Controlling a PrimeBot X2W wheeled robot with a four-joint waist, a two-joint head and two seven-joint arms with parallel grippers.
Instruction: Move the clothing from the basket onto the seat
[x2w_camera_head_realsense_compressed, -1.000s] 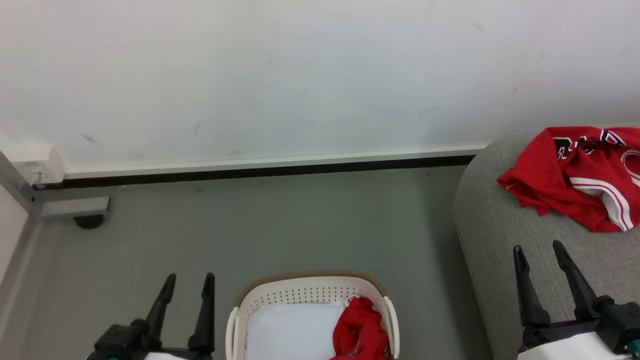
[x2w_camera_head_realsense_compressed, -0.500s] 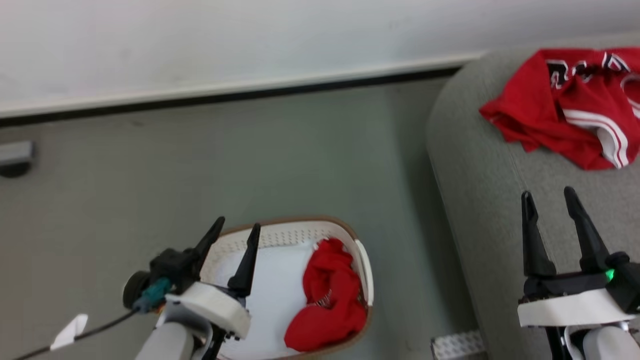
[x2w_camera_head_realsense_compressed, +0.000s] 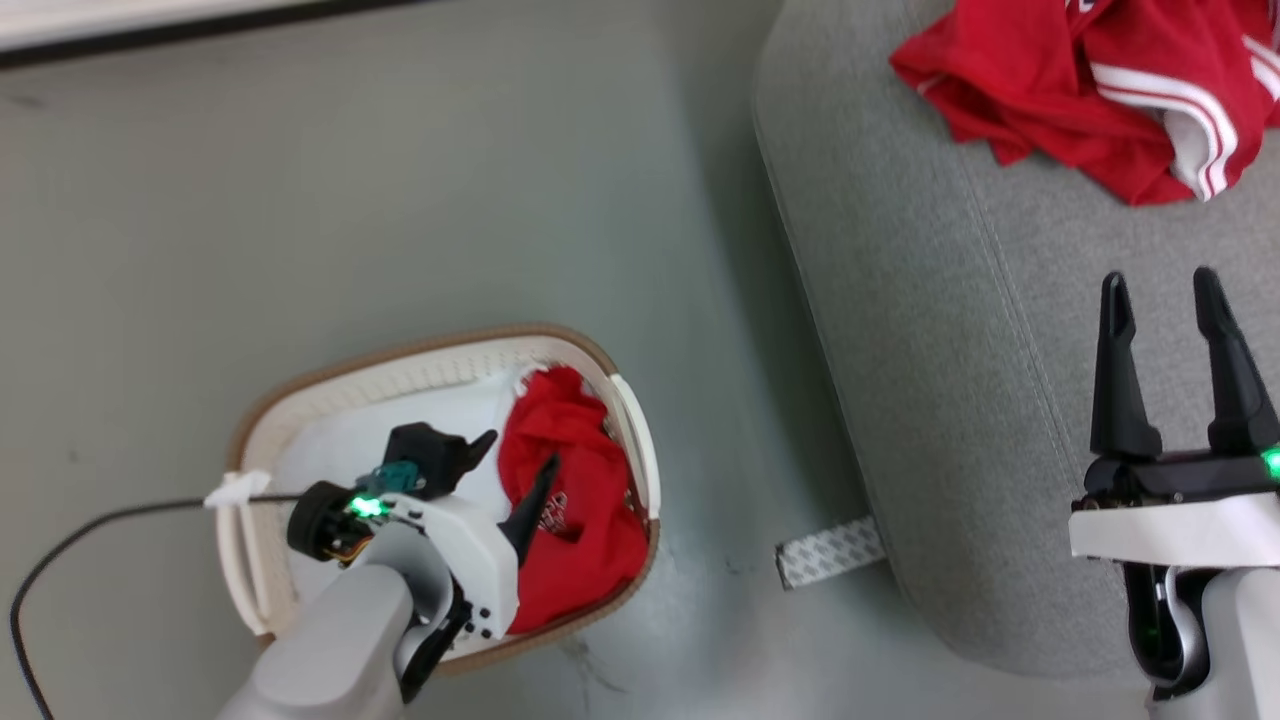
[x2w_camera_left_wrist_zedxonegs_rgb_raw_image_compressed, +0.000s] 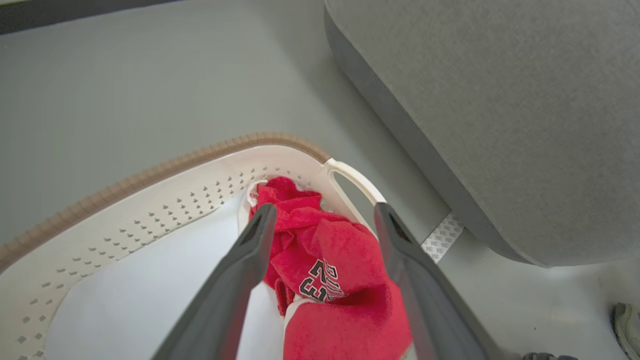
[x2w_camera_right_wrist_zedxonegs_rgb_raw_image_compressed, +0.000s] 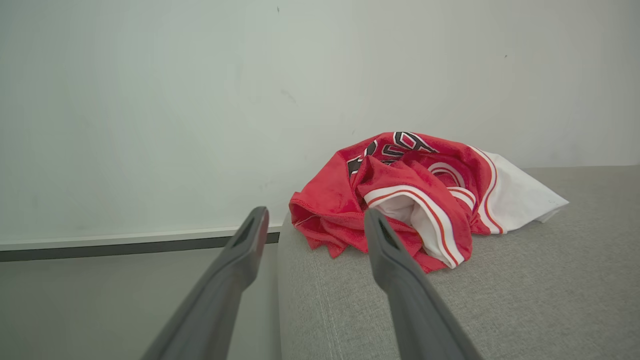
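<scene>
A crumpled piece of red clothing (x2w_camera_head_realsense_compressed: 575, 500) (x2w_camera_left_wrist_zedxonegs_rgb_raw_image_compressed: 330, 265) with black-and-white lettering lies in the right half of the white basket (x2w_camera_head_realsense_compressed: 400, 365) (x2w_camera_left_wrist_zedxonegs_rgb_raw_image_compressed: 150, 200) on the floor. My left gripper (x2w_camera_head_realsense_compressed: 520, 462) (x2w_camera_left_wrist_zedxonegs_rgb_raw_image_compressed: 322, 212) hangs open over the basket, its fingers straddling the red fabric without closing on it. More red clothing (x2w_camera_head_realsense_compressed: 1080, 90) (x2w_camera_right_wrist_zedxonegs_rgb_raw_image_compressed: 400, 195) with white stripes lies bunched on the grey seat (x2w_camera_head_realsense_compressed: 900, 300) (x2w_camera_right_wrist_zedxonegs_rgb_raw_image_compressed: 500, 300). My right gripper (x2w_camera_head_realsense_compressed: 1160, 285) (x2w_camera_right_wrist_zedxonegs_rgb_raw_image_compressed: 315, 215) stands open above the seat, short of that pile, holding nothing.
A pale flat cushion (x2w_camera_head_realsense_compressed: 340, 450) (x2w_camera_left_wrist_zedxonegs_rgb_raw_image_compressed: 140, 295) lines the basket's bottom. A black cable (x2w_camera_head_realsense_compressed: 80, 540) runs from my left wrist across the grey floor. A patterned white strip (x2w_camera_head_realsense_compressed: 830, 550) sticks out from under the seat. A wall and skirting (x2w_camera_right_wrist_zedxonegs_rgb_raw_image_compressed: 125, 240) stand behind.
The head camera has tipped down and the whole picture has shifted. My left gripper has come over the basket and down toward the red clothing. The right gripper stays open over the seat.
</scene>
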